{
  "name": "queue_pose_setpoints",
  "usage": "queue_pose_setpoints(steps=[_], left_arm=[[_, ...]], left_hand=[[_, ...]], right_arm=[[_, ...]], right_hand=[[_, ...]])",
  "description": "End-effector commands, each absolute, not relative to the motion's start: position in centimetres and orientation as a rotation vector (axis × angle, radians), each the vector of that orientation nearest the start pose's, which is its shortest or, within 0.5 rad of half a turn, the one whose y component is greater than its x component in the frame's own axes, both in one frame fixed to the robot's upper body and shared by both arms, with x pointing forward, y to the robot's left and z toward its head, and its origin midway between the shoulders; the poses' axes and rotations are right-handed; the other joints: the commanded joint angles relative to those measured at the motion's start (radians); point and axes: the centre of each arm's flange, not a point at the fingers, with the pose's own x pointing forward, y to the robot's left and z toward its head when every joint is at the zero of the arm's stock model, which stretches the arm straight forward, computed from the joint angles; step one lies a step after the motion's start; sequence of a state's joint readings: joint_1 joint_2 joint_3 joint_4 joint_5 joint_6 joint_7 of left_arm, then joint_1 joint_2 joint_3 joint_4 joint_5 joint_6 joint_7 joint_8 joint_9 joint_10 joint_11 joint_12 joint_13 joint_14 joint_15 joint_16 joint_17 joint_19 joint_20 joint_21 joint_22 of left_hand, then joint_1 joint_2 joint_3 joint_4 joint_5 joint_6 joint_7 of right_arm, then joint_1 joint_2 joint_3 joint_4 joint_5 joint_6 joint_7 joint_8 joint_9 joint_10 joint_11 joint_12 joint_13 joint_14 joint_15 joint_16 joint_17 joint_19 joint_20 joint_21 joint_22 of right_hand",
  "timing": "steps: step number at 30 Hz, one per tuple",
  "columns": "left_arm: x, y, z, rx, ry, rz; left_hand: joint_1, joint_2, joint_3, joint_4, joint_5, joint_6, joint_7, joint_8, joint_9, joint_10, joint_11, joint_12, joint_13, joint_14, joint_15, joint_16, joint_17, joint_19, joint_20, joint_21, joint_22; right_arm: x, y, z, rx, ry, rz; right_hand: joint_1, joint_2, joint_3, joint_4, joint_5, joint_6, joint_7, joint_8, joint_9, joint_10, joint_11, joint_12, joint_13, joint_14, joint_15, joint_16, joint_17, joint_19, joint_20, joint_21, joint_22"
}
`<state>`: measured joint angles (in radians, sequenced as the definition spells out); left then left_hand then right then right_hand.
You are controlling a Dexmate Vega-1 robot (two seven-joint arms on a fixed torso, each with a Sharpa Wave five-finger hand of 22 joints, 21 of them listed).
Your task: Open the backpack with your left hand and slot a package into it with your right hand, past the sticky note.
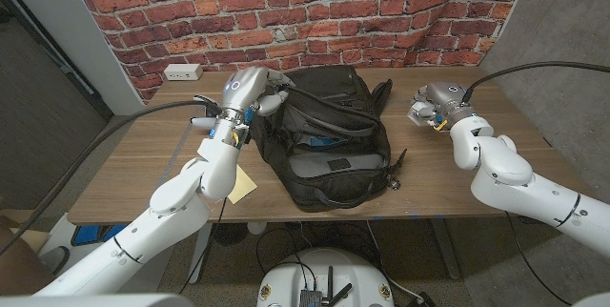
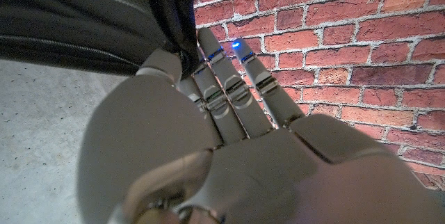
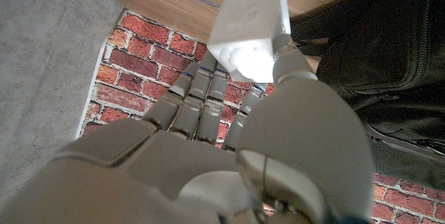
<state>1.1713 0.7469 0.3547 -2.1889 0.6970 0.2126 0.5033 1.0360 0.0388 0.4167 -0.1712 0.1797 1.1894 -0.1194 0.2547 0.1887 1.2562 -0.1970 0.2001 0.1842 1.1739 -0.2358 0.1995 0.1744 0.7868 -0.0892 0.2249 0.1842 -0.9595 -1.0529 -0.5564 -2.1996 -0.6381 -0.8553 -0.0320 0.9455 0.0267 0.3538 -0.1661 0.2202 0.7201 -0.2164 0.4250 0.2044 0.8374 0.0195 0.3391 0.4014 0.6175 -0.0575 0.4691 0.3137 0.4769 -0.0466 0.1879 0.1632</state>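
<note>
A black backpack (image 1: pixel 329 145) lies on the wooden table (image 1: pixel 457 178) with its top opening gaping. My left hand (image 1: pixel 255 92) is at the bag's back left corner and pinches the rim of the opening, black fabric (image 2: pixel 182 43) caught between thumb and fingers (image 2: pixel 229 92). My right hand (image 1: pixel 437 102) hovers to the right of the bag and holds a small white package (image 1: pixel 420 112), a box (image 3: pixel 252 33) gripped between thumb and fingertips. The backpack (image 3: pixel 389 71) lies to the left of that box. A yellow sticky note (image 1: pixel 244 186) lies on the table beside the bag's left side, partly under my left forearm.
A brick wall (image 1: pixel 315 11) runs along the table's far edge, with a white outlet strip (image 1: pixel 181 71) at its foot on the left. Cables trail from both arms across the table. Bare wood shows right of the bag and along the front edge.
</note>
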Motion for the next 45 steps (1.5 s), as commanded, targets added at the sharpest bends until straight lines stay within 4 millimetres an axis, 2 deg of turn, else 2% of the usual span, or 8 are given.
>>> queue_pose_setpoints(steps=[1, 23, 45], left_arm=[[45.8, 20.1, 5.2, 1.044, -1.106, 0.388], [46.9, 20.7, 7.1, 0.905, -1.045, 0.372], [48.3, 20.4, 8.8, 0.787, -1.003, 0.341]], left_hand=[[0.002, 0.010, 0.005, -0.001, 0.006, 0.004, 0.002, 0.006, 0.005, 0.010, -0.005, 0.003, 0.005, 0.011, -0.005, -0.004, 0.005, 0.012, -0.117, 0.007, 0.001], [0.006, 0.013, 0.006, -0.001, 0.006, 0.006, 0.011, 0.003, 0.005, 0.015, -0.004, 0.003, 0.006, 0.019, -0.006, -0.003, 0.006, 0.018, -0.117, 0.008, 0.002], [0.006, 0.016, 0.007, 0.001, 0.006, 0.007, 0.017, -0.001, 0.006, 0.018, -0.003, 0.002, 0.006, 0.021, -0.005, -0.007, 0.005, 0.023, -0.116, 0.008, 0.002]], right_arm=[[50.1, -28.7, 2.4, -1.504, -0.354, -0.462], [48.3, -28.0, 1.7, -1.491, -0.325, -0.507], [46.8, -27.2, 1.0, -1.479, -0.304, -0.523]], right_hand=[[0.051, 0.052, 0.005, 0.004, 0.009, 0.011, -0.001, -0.001, 0.003, 0.235, -0.225, 0.005, 0.001, 0.010, -0.164, 0.000, 0.002, 0.010, -0.091, 0.000, 0.002], [0.050, 0.052, 0.003, 0.005, 0.009, 0.014, 0.000, -0.005, 0.001, 0.238, -0.225, 0.001, 0.003, 0.013, -0.164, -0.006, 0.003, 0.011, -0.089, 0.000, 0.002], [0.046, 0.052, 0.000, 0.006, 0.009, 0.024, 0.000, -0.007, 0.000, 0.240, -0.225, -0.004, 0.005, 0.018, -0.166, -0.009, 0.005, 0.011, -0.090, -0.001, 0.002]])
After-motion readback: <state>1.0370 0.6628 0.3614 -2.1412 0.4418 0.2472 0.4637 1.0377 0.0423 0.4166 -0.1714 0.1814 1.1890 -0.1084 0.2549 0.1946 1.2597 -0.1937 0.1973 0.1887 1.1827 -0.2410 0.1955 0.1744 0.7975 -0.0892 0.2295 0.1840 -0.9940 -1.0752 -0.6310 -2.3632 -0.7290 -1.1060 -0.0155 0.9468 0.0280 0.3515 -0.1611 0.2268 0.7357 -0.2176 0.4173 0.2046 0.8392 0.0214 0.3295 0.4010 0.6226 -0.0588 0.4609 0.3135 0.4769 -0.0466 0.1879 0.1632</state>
